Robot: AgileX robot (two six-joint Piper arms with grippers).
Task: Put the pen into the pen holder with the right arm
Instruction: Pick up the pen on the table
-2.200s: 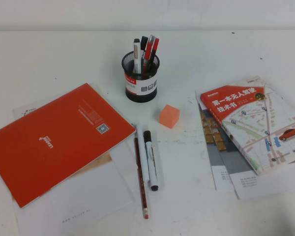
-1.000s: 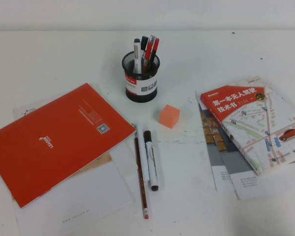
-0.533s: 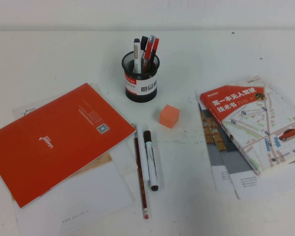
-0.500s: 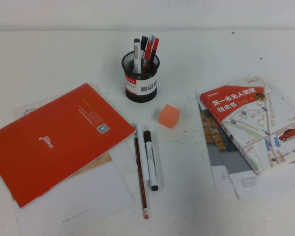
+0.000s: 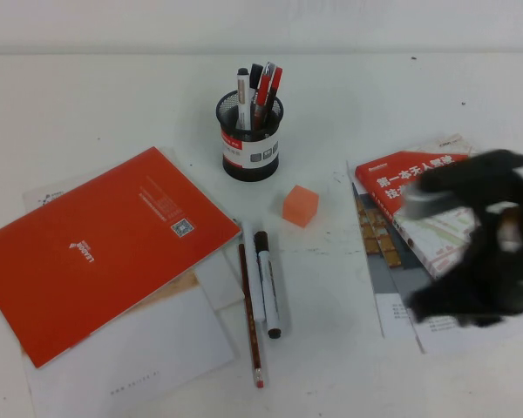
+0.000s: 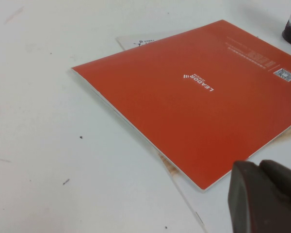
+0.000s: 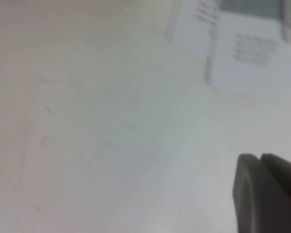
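While the pen (image 5: pixel 267 283) lies mid-bench, long axis running front to back, the blurred right gripper (image 5: pixel 475 239) hangs nearer it toward the right edge; wrist views show the left gripper (image 6: pixel 266 196) over the front-left corner, both grips unreadable.

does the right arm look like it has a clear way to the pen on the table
Probably yes. The right arm is blurred over the book, right of the pen, with only bare table between them. The pencil lies close on the pen's far side. The left gripper sits by the red notebook.
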